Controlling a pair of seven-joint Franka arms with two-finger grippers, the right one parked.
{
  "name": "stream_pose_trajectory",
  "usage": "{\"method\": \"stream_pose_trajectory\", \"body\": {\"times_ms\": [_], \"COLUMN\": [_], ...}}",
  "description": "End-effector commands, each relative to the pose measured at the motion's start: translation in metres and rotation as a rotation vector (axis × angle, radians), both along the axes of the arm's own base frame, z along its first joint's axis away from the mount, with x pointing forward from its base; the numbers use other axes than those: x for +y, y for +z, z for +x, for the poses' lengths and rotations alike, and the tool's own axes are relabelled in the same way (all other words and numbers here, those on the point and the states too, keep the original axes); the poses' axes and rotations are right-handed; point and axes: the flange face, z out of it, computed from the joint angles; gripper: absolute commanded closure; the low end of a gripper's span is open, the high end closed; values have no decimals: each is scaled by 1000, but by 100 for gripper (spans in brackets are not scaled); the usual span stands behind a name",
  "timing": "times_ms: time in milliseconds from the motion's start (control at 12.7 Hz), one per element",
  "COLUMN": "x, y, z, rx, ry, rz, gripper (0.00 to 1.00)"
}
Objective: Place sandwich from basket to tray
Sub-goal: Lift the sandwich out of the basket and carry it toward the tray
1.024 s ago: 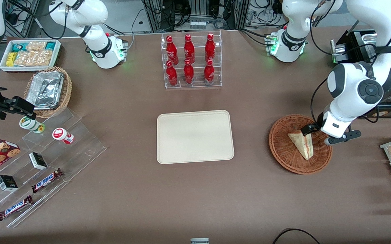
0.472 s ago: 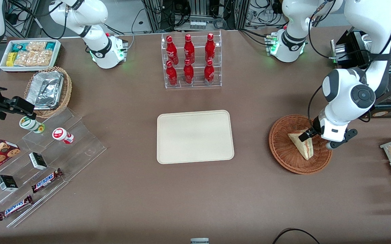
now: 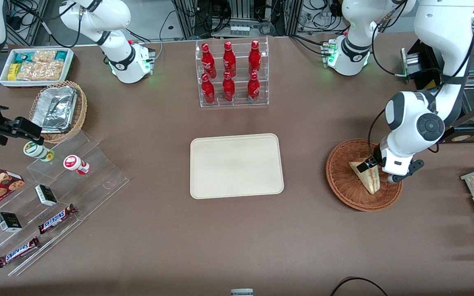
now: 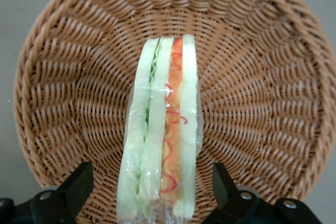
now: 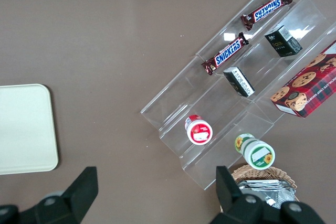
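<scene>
The tool [image 4: 152, 192] has come down lower into the basket [image 3: 346, 185], its fingers [image 4: 79, 184] spread wide either side of the sandwich [image 3: 367, 176], not gripping it. The tray [image 3: 237, 166] lies well apart on the table [image 3: 237, 238].

Reddish-brown woven basket [image 3: 346, 185] holds a pale sandwich [image 4: 160, 140] with green, orange and red layers, black gripper [image 4: 152, 192] straddling it, cream tray [image 3: 236, 165] on the brown surface [image 3: 237, 238].
</scene>
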Motion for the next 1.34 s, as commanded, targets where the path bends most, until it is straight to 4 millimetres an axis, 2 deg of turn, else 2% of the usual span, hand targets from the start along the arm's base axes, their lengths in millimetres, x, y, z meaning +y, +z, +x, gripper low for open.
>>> {"method": "stream_pose_trajectory", "body": {"times_ms": [0, 79, 157, 315, 472, 709, 866, 1024, 1260], "x": [-4, -5, -5, -4, -7, -35, -66, -105, -177], "y": [-4, -1, 2, 12, 31, 60, 71, 75, 80], "z": [1, 1, 1, 0, 5, 15, 16, 10, -10], "rx": [-13, -14, -16, -1, 9, 32, 23, 14, 10], "ry": [9, -2, -17, -57, -64, -89, -122, -199, -336], "rz": [-3, -1, 6, 24, 28, 26, 18, 2, -19], "gripper": [34, 80, 100, 100, 100, 100, 100, 100, 100]}}
